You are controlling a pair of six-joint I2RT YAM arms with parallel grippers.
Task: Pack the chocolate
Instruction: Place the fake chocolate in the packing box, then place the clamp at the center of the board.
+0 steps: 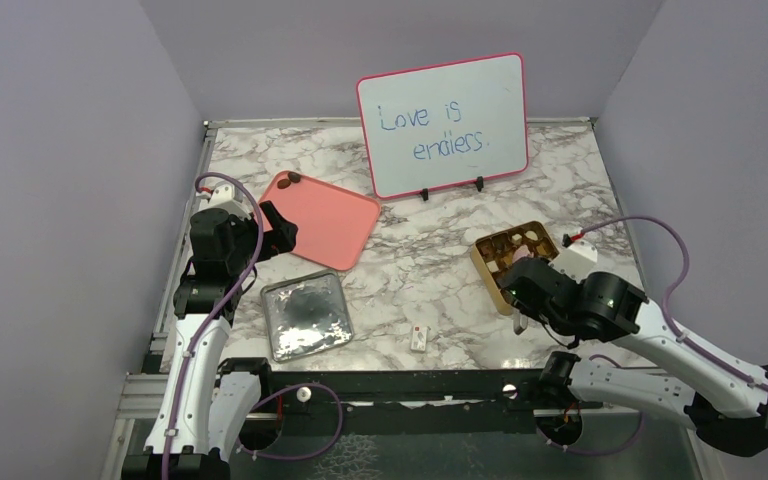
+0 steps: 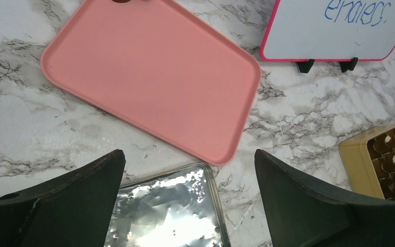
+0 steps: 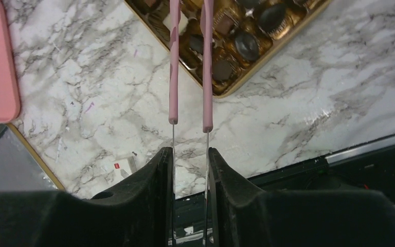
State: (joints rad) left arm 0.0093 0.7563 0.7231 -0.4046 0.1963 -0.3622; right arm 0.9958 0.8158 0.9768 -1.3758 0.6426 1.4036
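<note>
Several chocolate pieces (image 1: 516,247) sit in the cells of the gold box (image 1: 488,272), dark and tan in the right wrist view (image 3: 247,45). Two dark pieces (image 1: 290,179) lie at the far corner of the pink tray (image 1: 320,218). My right gripper (image 1: 522,292) is shut on pink-sleeved tongs (image 3: 173,67), whose two arms reach over the box's near corner (image 3: 226,92); their tips run out of view. My left gripper (image 1: 275,230) is open and empty, above the gap between the tray (image 2: 149,77) and the silver lid (image 2: 169,216).
A silver square lid (image 1: 305,315) lies front left. A small white tag (image 1: 419,338) lies near the front edge, and shows in the right wrist view (image 3: 126,165). A whiteboard (image 1: 443,125) stands at the back. Walls close in on both sides.
</note>
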